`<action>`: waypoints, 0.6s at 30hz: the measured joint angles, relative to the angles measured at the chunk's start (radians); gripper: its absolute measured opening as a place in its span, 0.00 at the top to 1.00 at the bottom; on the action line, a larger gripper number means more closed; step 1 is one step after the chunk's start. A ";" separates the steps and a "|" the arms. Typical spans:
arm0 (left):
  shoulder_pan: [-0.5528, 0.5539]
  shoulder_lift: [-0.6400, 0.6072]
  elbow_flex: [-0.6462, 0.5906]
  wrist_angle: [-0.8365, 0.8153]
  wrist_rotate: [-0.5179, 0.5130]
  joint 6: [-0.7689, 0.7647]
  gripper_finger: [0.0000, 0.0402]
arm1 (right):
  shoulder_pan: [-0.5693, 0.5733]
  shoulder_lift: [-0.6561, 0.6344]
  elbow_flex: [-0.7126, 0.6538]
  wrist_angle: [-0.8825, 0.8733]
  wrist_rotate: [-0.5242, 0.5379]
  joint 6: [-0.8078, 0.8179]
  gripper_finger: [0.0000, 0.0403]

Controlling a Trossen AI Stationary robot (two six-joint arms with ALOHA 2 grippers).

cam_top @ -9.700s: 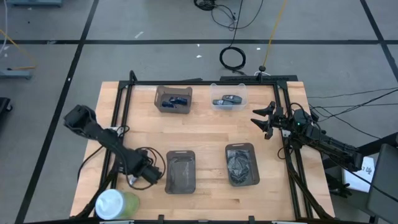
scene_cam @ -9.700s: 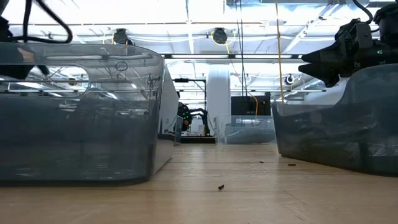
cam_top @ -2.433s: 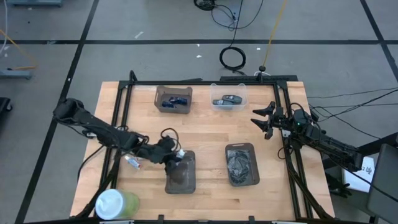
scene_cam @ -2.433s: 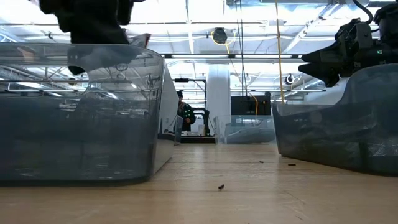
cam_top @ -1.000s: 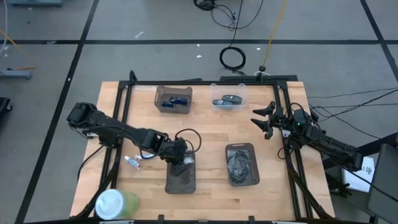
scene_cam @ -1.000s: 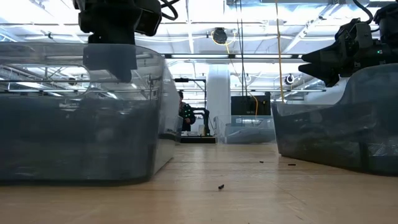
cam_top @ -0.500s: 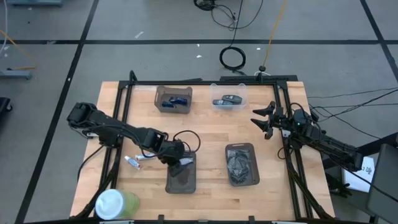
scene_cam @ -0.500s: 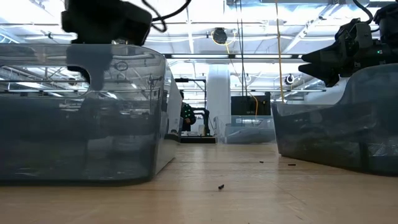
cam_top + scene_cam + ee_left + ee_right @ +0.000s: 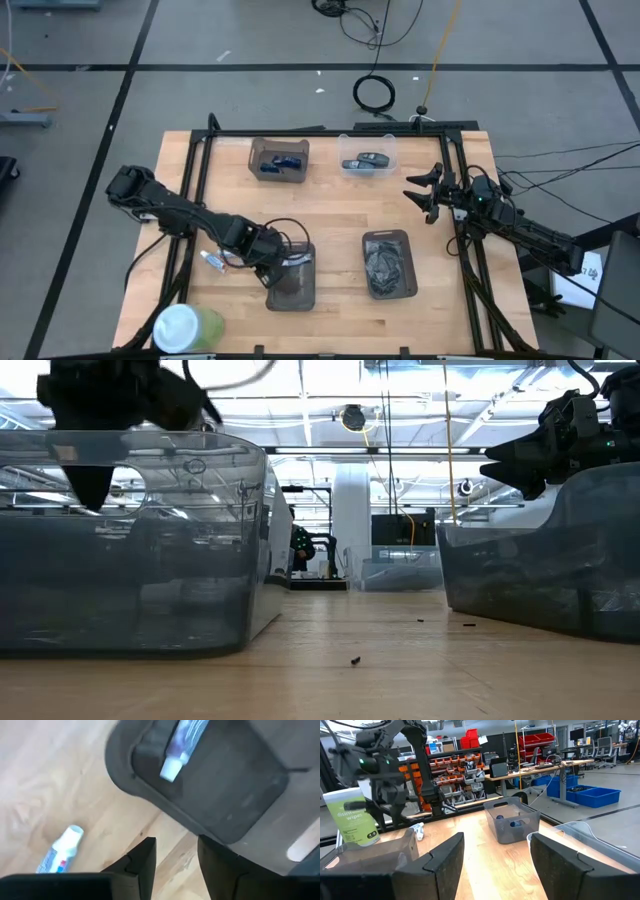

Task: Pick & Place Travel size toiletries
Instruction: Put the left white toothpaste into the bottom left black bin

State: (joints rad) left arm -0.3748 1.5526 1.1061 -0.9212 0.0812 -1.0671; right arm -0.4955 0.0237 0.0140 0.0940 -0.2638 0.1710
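the left hand (image 9: 172,857), fingers spread and empty beside the tray (image 9: 235,795), could nudge the loose tube (image 9: 60,849) along the table (image 9: 50,780) when reaching for it.

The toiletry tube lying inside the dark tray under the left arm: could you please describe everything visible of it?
The tube is small, white and silver with bluish print and a white cap. It lies flat on the floor of the dark tray, against one wall, cap toward a corner. Nothing grips it: the left claw hovers open over the tray's edge. A second tube lies outside on the wooden table.
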 joint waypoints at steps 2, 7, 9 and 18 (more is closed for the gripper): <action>-0.020 -0.031 0.000 -0.010 -0.036 -0.024 0.67 | 0.000 0.000 0.000 0.000 0.000 0.000 0.46; -0.107 -0.105 0.000 -0.060 -0.161 -0.178 0.71 | 0.000 0.000 0.000 0.000 0.000 0.000 0.46; -0.150 -0.126 0.000 -0.097 -0.189 -0.270 0.72 | 0.000 0.000 0.000 0.000 0.000 0.000 0.46; -0.334 -0.133 -0.006 -0.316 -0.159 -0.870 0.73 | 0.000 0.000 0.000 0.000 0.000 0.000 0.46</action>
State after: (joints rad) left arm -0.7084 1.4200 1.0998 -1.2375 -0.0774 -1.9371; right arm -0.4957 0.0238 0.0140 0.0940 -0.2638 0.1711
